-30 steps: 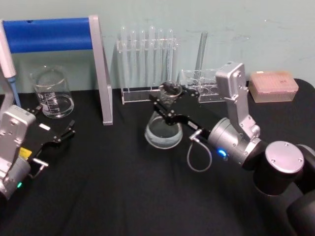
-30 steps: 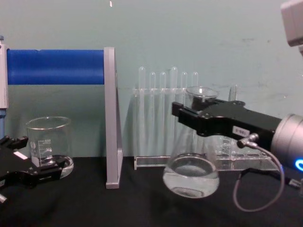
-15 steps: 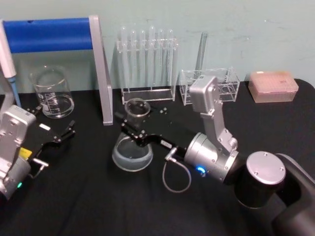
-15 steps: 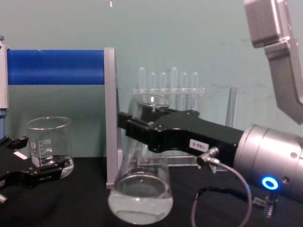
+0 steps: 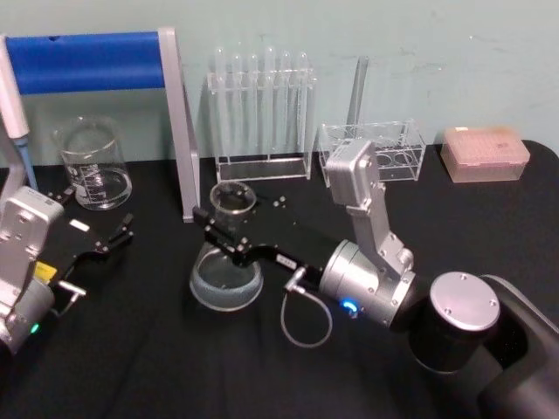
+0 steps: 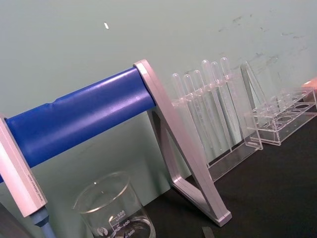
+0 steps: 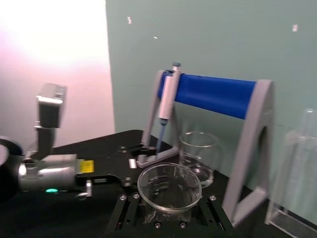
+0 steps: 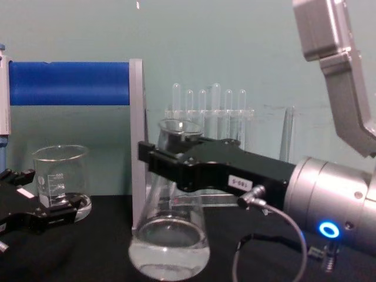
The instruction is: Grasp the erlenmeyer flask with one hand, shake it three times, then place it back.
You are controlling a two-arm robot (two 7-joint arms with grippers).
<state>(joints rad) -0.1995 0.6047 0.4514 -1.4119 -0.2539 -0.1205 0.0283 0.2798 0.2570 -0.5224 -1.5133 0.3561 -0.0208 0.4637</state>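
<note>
As the right gripper (image 5: 225,229) pinches the erlenmeyer flask (image 5: 225,285) at its neck, base below the fingers held above the table (image 5: 175,367), the left gripper (image 5: 98,229) lies open far leftward.

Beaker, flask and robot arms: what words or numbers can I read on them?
"500" and "400", it seems: marks on the beaker.
White label on the right gripper: blurred, seemingly ending in "-5".
Yellow sticker on the left arm: too small to read.
The erlenmeyer flask: no marks legible.
</note>
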